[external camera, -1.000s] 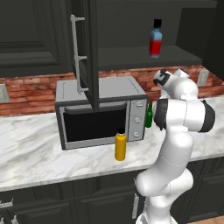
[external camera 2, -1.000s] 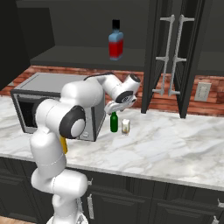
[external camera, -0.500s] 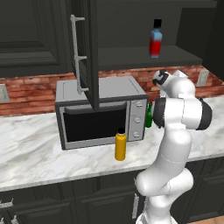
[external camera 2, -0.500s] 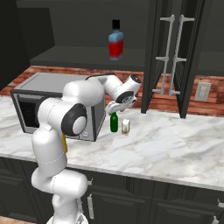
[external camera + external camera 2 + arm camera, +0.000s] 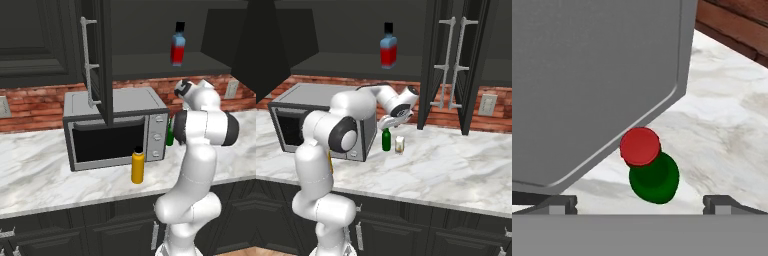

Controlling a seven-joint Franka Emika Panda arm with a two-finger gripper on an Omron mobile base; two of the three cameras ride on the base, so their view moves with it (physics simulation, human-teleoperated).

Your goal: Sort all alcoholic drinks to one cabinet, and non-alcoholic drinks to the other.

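Observation:
The slim dark-green bottle (image 5: 386, 140) with a red cap (image 5: 640, 146) stands on the marble counter by the microwave's right side. My gripper (image 5: 389, 122) hangs just above it, open; in the hand view the gripper (image 5: 641, 204) straddles the green bottle (image 5: 654, 177) from above, fingertips (image 5: 559, 202) wide apart and not touching it. A small pale cream container (image 5: 400, 145) stands right beside the green bottle. The blue-and-red bottle (image 5: 388, 47) (image 5: 177, 44) stands on the open upper cabinet's shelf. The yellow-orange bottle (image 5: 137, 166) stands before the microwave's door.
The grey microwave (image 5: 115, 127) sits against the brick wall; its side (image 5: 597, 75) lies close to my hand. Cabinet doors (image 5: 448, 65) (image 5: 97, 55) hang open above the counter. Bare marble counter (image 5: 456, 170) stretches to the right.
My hand has barely shifted above the green bottle. The bottles stand where they were.

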